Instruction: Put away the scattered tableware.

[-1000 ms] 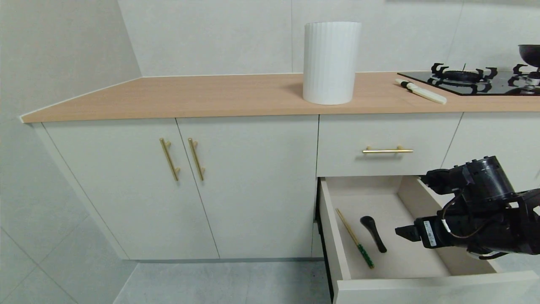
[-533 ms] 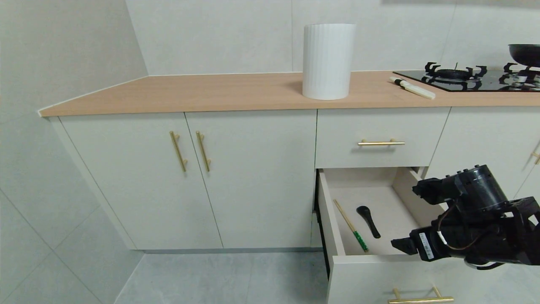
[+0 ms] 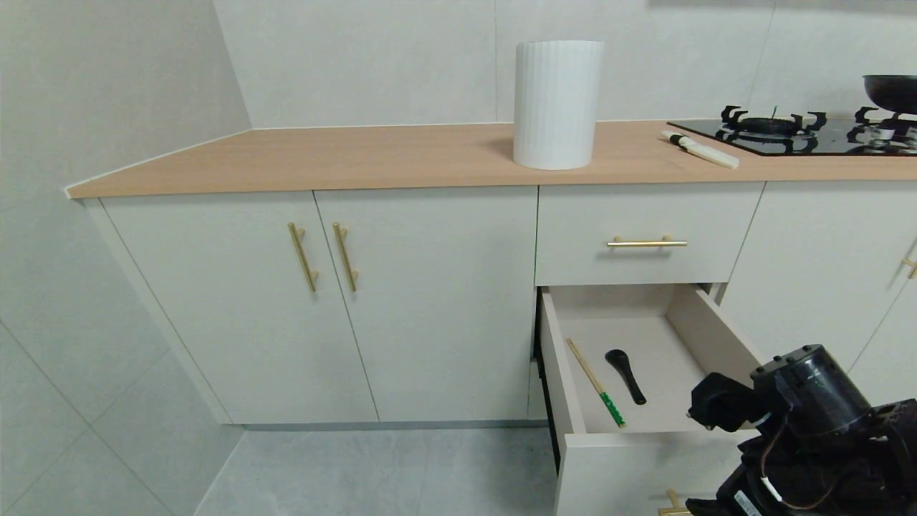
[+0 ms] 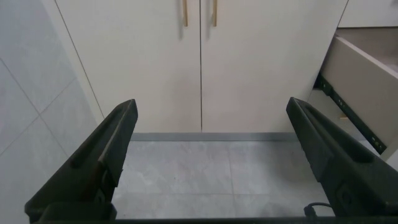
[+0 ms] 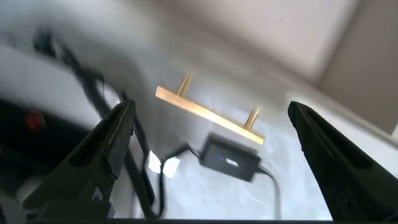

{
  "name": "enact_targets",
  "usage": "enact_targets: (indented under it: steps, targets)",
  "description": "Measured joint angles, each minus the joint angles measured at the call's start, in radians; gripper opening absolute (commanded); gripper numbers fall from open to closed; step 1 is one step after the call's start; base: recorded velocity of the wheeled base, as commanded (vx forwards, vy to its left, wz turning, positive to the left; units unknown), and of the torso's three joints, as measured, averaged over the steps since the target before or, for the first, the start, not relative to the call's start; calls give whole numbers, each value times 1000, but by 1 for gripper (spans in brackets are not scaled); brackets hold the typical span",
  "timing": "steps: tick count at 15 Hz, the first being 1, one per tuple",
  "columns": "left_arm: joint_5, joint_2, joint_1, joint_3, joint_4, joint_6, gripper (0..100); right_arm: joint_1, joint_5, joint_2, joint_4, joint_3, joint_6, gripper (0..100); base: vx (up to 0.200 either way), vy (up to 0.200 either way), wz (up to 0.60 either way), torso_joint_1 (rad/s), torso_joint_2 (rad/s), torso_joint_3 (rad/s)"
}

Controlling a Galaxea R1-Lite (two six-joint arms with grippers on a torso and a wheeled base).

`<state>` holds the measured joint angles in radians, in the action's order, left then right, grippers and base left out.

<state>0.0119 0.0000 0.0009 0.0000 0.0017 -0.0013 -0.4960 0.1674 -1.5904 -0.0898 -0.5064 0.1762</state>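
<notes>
- The drawer handle [image 5: 210,116] shows clearly in the right wrist view; in the head view the right arm [image 3: 809,430] covers all but its end.
- The pan [image 3: 892,89] at the hob's [image 3: 788,141] right edge is cut off by the frame.

The right arm [image 3: 809,423] has sunk toward 6 o'clock. A moment ago it hung over the open drawer's [image 3: 623,459] near right corner; now it sits lower, in front of the drawer face, at 5 o'clock from the opening. The right gripper [image 5: 209,112], fingers spread wide, has come down level with the brass handle [image 5: 186,104], and the arm now covers most of that handle.
</notes>
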Motion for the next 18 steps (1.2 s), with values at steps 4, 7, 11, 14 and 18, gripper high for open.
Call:
enact_targets:
  steps: [4, 7, 11, 14, 18]
  targets:
    - [0, 0, 0, 0, 0, 0, 100, -30, 1, -3, -1, 34, 16, 100, 0, 0, 0, 0, 0, 0]
    - [0, 0, 0, 0, 0, 0, 100, -33, 1, -19, -6, 36, 14, 100, 0, 0, 0, 0, 0, 0]
    - [0, 0, 0, 0, 0, 0, 100, -27, 5, -48, -7, 31, 11, 100, 0, 0, 0, 0, 0, 0]
    - [-1, 0, 0, 0, 0, 0, 100, -6, 10, -77, -8, 20, 9, 100, 0, 0, 0, 0, 0, 0]
    - [0, 0, 0, 0, 0, 0, 100, 36, 29, -122, -8, -19, -15, 100, 0, 0, 0, 0, 0, 0]
